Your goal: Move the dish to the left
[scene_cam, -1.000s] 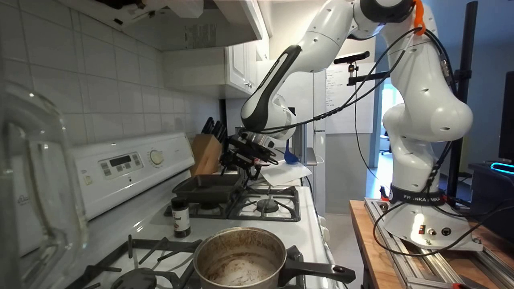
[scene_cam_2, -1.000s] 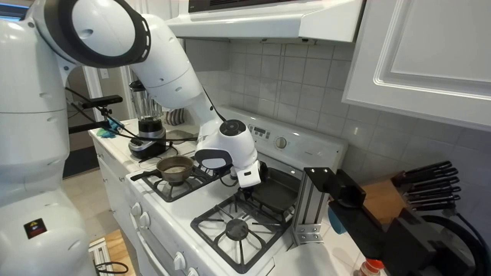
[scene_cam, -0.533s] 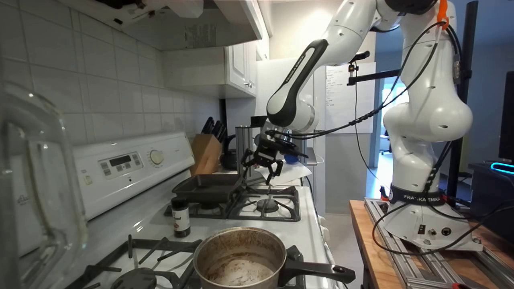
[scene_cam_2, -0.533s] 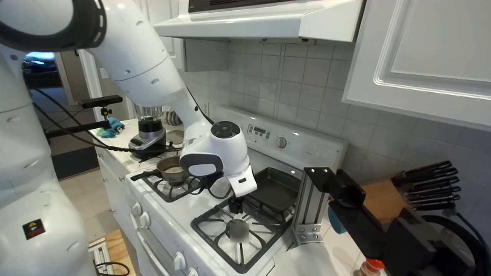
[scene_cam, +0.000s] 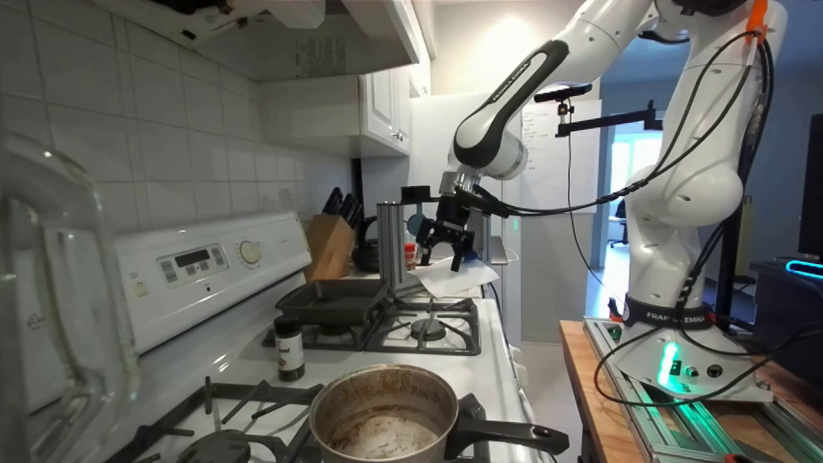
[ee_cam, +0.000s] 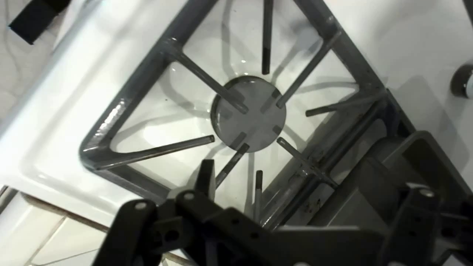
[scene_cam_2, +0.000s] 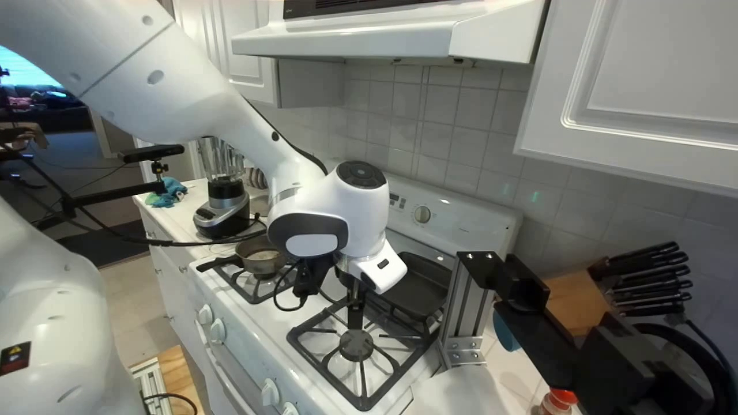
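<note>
Since the earlier frames, we see the gripper (scene_cam: 441, 260) raised and shifted rightward in an exterior view, farther off the dish (scene_cam: 333, 301), the white arm (scene_cam: 595, 48) drawn back with it; the dish hasn't budged, base light (scene_cam: 669, 361) now green. Left to right: we get the stove panel (scene_cam: 225, 276) with its round knob (scene_cam: 251, 252), then the small dark-capped jar (scene_cam: 290, 350), upright near the dish. Next we tag the dish itself: dark, shallow, squarish, sitting on the rear grate (scene_cam: 357, 344) close to the panel, visible in both exterior views. Wooden knife block (scene_cam: 329, 247) stands beyond it. Upright metal post (scene_cam: 389, 247) comes next, past the dish. Closer to the camera we have the round metal pot (scene_cam: 386, 392), black handle (scene_cam: 505, 433) pointing right. Then the front burner (scene_cam: 429, 330), with the gripper above it, aimed down and slightly tilted, well apart from the dish. We read its fingers (ee_cam: 204, 179) as spread wide, nothing held between them. White sheet (scene_cam: 458, 283) lies past the burner, behind the gripper as we look. Far right, we note the arm base (scene_cam: 697, 360), set on metal rails (scene_cam: 704, 427) over a wooden board (scene_cam: 598, 431). Quick check of the wrist view: we find the burner near mid-frame with grate bars (ee_cam: 309, 69) around it, the dish at lower right, partly hidden behind one gripper finger.
</note>
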Robot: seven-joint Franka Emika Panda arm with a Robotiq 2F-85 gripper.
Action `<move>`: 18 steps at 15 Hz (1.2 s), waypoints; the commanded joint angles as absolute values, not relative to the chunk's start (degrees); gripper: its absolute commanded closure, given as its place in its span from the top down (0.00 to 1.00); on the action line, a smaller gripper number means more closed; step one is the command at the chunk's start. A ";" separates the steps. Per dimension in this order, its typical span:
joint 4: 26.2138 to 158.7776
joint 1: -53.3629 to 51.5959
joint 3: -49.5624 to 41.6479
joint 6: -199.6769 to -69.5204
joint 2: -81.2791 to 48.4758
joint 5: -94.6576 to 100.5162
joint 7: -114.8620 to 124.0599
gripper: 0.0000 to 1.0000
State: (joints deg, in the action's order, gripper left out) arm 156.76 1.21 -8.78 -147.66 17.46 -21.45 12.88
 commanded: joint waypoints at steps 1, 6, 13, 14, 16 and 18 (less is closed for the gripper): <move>156.38 5.52 -7.51 -132.17 26.11 -12.55 9.81 1.00; 153.01 5.50 -2.52 -112.82 32.40 -4.45 10.19 1.00; 148.56 2.42 5.33 -97.94 36.60 6.48 8.45 1.00; 149.62 2.57 3.82 -101.25 34.88 3.36 10.07 1.00; 148.88 1.92 4.70 -99.61 35.56 5.00 9.99 1.00; 148.84 1.85 4.75 -99.39 35.75 5.35 9.80 1.00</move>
